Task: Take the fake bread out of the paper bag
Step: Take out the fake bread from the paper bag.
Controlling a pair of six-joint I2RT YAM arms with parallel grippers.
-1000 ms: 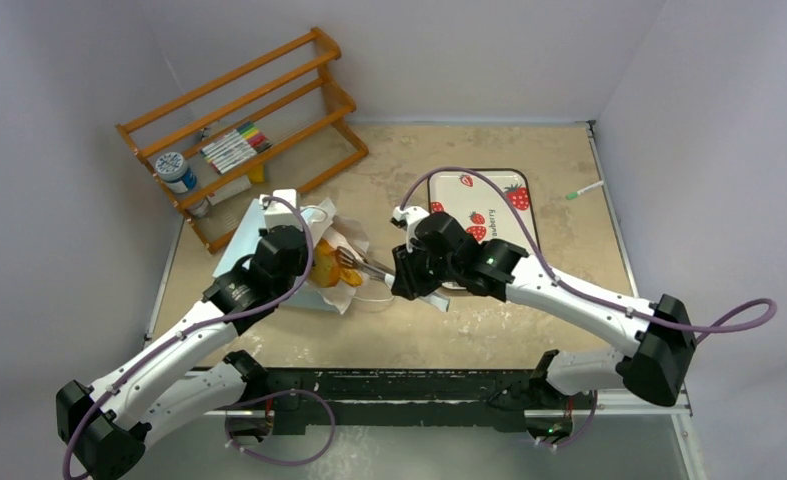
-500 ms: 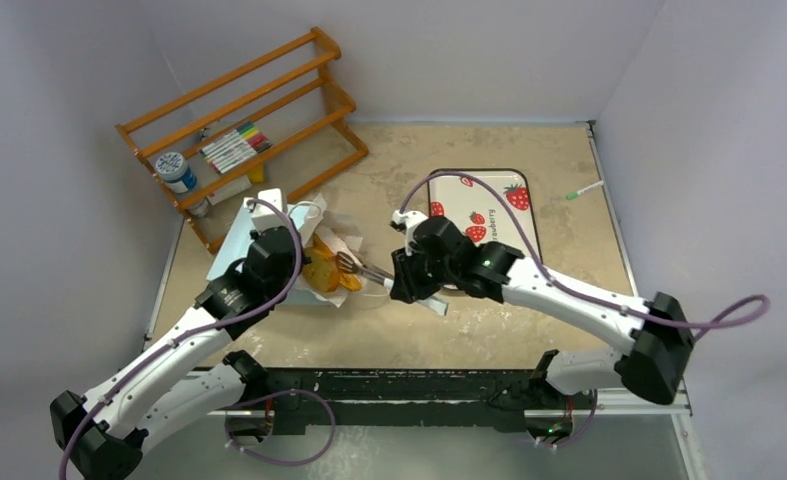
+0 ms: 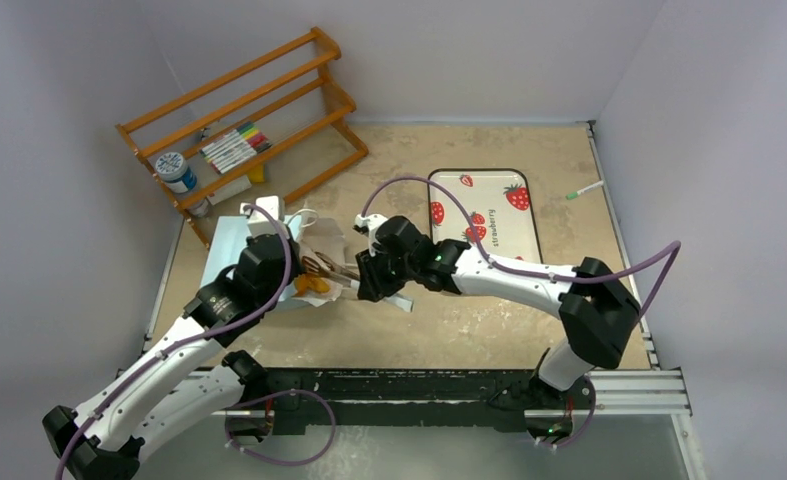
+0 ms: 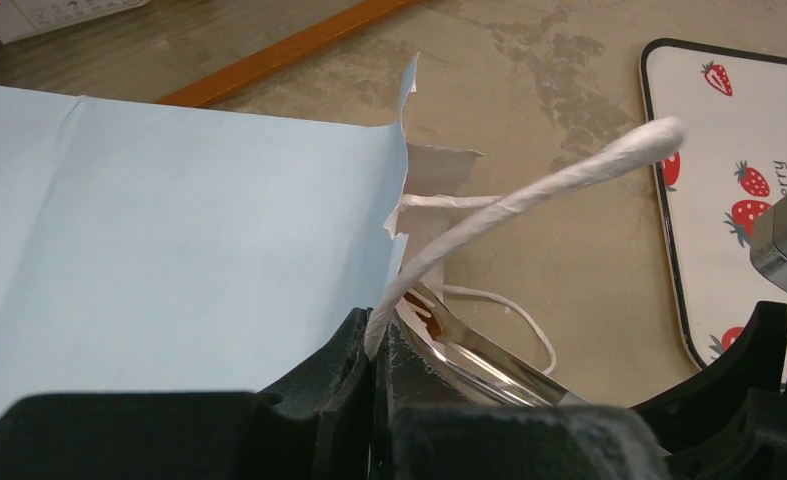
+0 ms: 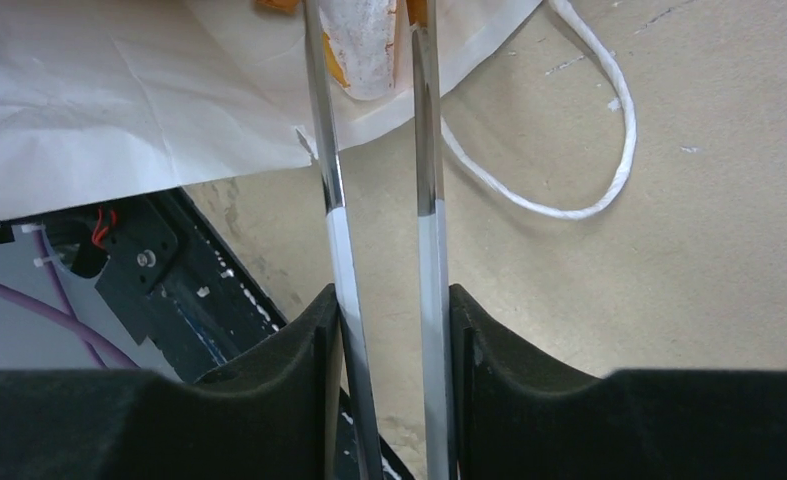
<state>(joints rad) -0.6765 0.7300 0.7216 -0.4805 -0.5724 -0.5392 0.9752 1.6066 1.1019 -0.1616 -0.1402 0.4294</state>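
Note:
The light blue paper bag [image 3: 227, 248] lies on its side at the left, with its white inside [image 3: 331, 240] open to the right. My left gripper [image 3: 267, 232] is shut on the bag's white string handle [image 4: 489, 210]. My right gripper [image 3: 371, 276] is shut on metal tongs [image 3: 335, 269], whose tips reach into the bag's mouth. Golden-orange fake bread [image 3: 313, 284] shows in the opening. In the right wrist view the two tong arms [image 5: 427, 150] run up to the white paper [image 5: 119, 110], with orange slivers of bread [image 5: 333, 70] beside a whitish piece between the tips.
A white strawberry-print tray [image 3: 491, 205] lies right of the bag. An orange wooden rack [image 3: 254, 110] with markers and a jar [image 3: 174, 170] stands at the back left. A green-tipped pen [image 3: 585, 189] lies at the far right. The other string handle [image 5: 589, 160] loops on the table.
Both arms have moved left. The bag has shifted left and flattened, and the tongs have gone further into its mouth.

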